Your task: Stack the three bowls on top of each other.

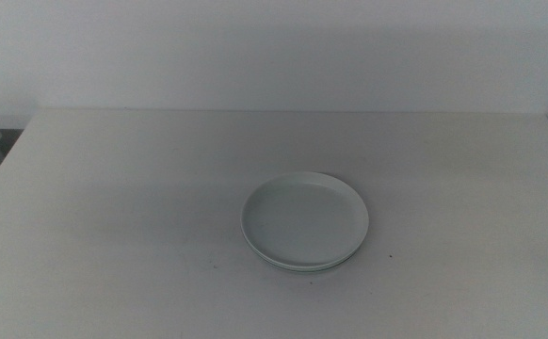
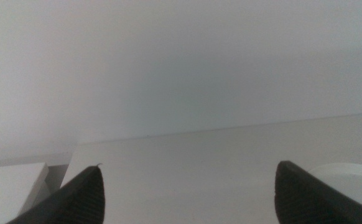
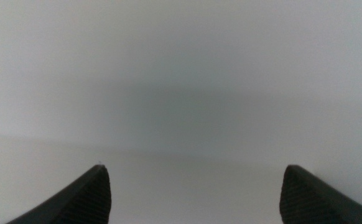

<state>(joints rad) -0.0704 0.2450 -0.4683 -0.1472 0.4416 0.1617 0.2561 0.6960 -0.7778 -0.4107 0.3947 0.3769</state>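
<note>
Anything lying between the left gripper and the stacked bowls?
No: the left wrist view shows only bare table between the open left gripper and the bowls.

Left gripper: two dark, matte, wedge-shaped jaws with finely textured surface. Right gripper: same dark tapered jaws, rounded tips. No cables or markings visible

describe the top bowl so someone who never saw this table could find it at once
On the pale table, look a little right of centre and toward the near edge for the only stack of bowls. The top bowl is shallow and plate-like, a pale mint-grey, with the whiter rim of a lower bowl peeking out beneath its near edge.
</note>
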